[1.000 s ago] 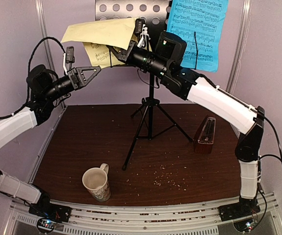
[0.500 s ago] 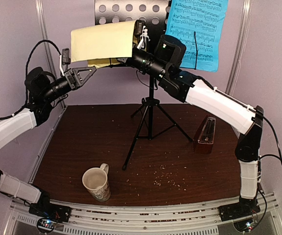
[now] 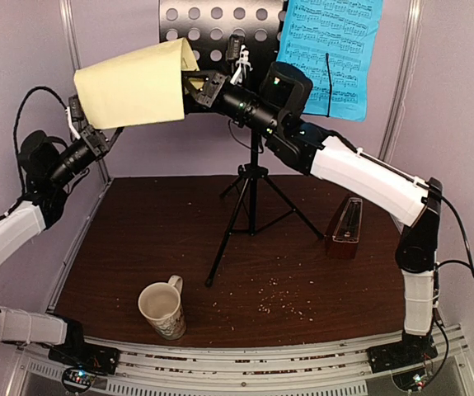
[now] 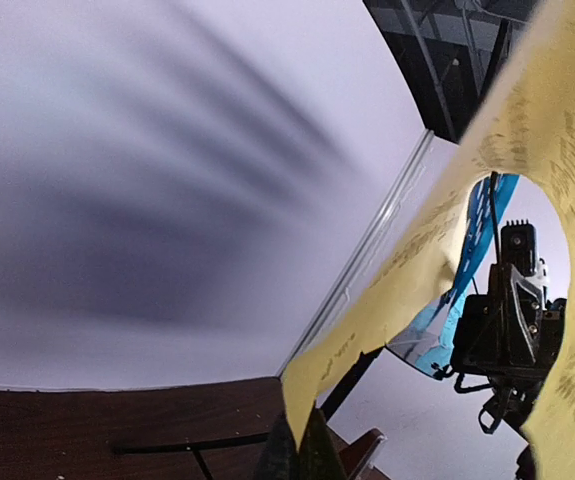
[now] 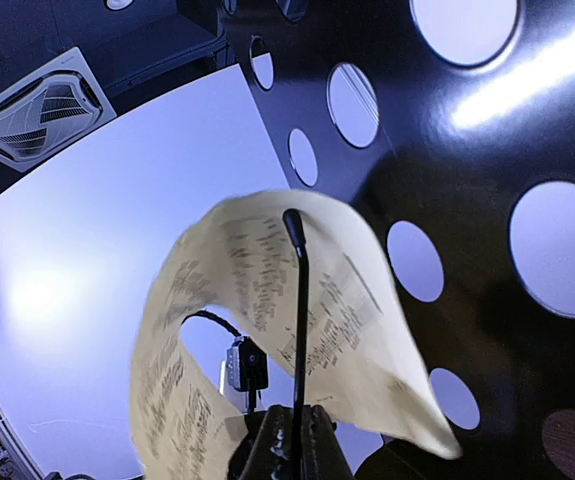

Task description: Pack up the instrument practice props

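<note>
while the metronome (image 3: 345, 228) sits near the table's (image 3: 138, 223) right edge, the pale yellow sheet (image 3: 133, 87) hangs in the air further back, above the far left corner. left gripper (image 3: 88, 136) is clamped on its lower left corner, right gripper (image 3: 197, 82) at the thin black page-holder arm, beside the plate of the music stand (image 3: 253, 175). long axis runs low-left to high-right. blue sheet (image 3: 331, 54) is on the stand, farthest back. next move wants the left arm alone, i'd say.

The dark table (image 3: 138, 239) carries a mug (image 3: 162, 309), metronome (image 3: 345, 229), music stand (image 3: 253, 194) and crumbs (image 3: 274, 297).
</note>
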`<move>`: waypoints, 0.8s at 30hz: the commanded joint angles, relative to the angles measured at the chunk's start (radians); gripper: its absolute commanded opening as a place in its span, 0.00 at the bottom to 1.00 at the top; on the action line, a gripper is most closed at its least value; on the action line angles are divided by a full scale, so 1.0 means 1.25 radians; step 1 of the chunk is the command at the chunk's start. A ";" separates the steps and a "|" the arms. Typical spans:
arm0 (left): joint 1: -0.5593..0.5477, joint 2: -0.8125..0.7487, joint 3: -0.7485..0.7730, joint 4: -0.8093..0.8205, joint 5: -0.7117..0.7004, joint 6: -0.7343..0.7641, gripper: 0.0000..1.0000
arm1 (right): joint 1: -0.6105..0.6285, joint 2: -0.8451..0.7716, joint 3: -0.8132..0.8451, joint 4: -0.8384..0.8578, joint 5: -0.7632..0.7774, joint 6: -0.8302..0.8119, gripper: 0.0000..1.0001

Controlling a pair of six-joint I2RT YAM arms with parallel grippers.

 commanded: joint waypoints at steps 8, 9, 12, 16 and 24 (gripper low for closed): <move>0.061 -0.167 -0.045 -0.264 -0.331 0.261 0.00 | -0.004 -0.025 -0.021 0.023 -0.018 0.007 0.00; 0.061 -0.184 -0.055 -0.283 -0.367 0.281 0.00 | -0.004 -0.025 -0.022 0.024 -0.018 0.009 0.00; 0.062 -0.229 -0.081 -0.335 -0.451 0.338 0.00 | -0.005 -0.027 -0.023 0.026 -0.020 0.009 0.05; 0.062 -0.266 -0.078 -0.425 -0.541 0.436 0.00 | -0.006 -0.033 -0.026 0.029 -0.028 0.007 0.14; 0.062 -0.319 -0.056 -0.528 -0.695 0.572 0.00 | -0.005 -0.077 -0.084 0.061 -0.032 -0.004 0.30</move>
